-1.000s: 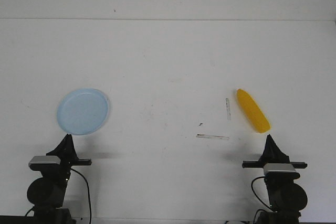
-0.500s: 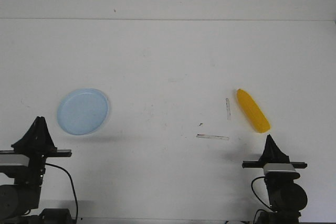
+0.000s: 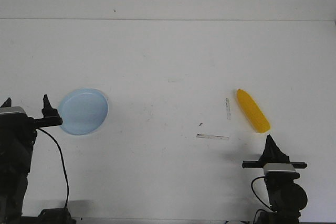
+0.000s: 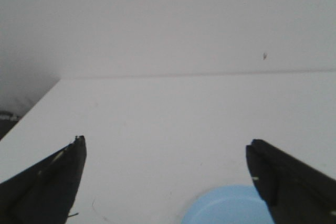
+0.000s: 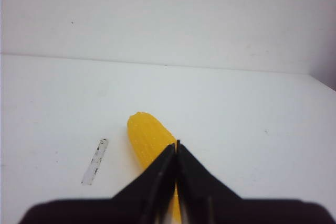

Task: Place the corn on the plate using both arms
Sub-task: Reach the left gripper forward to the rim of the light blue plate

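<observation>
White desk [image 3: 168, 66], plain wall behind. Corn [image 3: 252, 110] lies toward right edge, untouched; plate [image 3: 83, 111] toward left edge. Corn likely light, rigid, bumpy (may roll): grip mid-length across width. Right pincer [image 5: 176, 153] pressed together; left pincer [image 4: 167, 179] spread.

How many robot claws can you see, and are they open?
2. The left gripper is open, beside the blue plate at the table's left. The right gripper is shut, just before the corn on the right.
</observation>
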### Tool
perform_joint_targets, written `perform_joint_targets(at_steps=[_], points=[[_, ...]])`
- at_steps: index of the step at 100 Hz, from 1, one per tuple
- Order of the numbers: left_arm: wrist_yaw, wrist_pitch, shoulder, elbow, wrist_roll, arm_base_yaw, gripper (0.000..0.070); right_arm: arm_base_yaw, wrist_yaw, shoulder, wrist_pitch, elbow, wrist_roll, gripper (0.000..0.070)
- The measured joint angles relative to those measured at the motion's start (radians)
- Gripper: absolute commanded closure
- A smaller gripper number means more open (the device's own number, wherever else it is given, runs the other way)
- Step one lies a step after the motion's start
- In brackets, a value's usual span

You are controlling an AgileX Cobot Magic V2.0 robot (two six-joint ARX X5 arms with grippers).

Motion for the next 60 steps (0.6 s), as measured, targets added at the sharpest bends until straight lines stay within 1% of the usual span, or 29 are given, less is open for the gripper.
perform_joint_targets(at_steps=[6, 17, 26, 43, 48, 60], points=[[0.016, -0.030, 0.037, 0.000, -0.013, 0.032, 0.0000, 0.000, 0.000, 0.000, 0.000, 0.000, 0.000, 0.0700], [0.110, -0.068, 0.112, 0.000, -0.034, 0.105, 0.0000, 0.000, 0.000, 0.000, 0.000, 0.000, 0.000, 0.0700], [0.182, -0.060, 0.178, 0.000, -0.058, 0.133, 0.0000, 0.000, 0.000, 0.000, 0.000, 0.000, 0.000, 0.0700], [0.294, -0.046, 0.317, 0.000, -0.070, 0.166, 0.0000, 0.000, 0.000, 0.000, 0.000, 0.000, 0.000, 0.0700], [0.311, -0.047, 0.363, 0.000, -0.072, 0.174, 0.0000, 0.000, 0.000, 0.000, 0.000, 0.000, 0.000, 0.0700], [0.313, -0.046, 0.467, 0.000, -0.073, 0.194, 0.0000, 0.000, 0.000, 0.000, 0.000, 0.000, 0.000, 0.0700]])
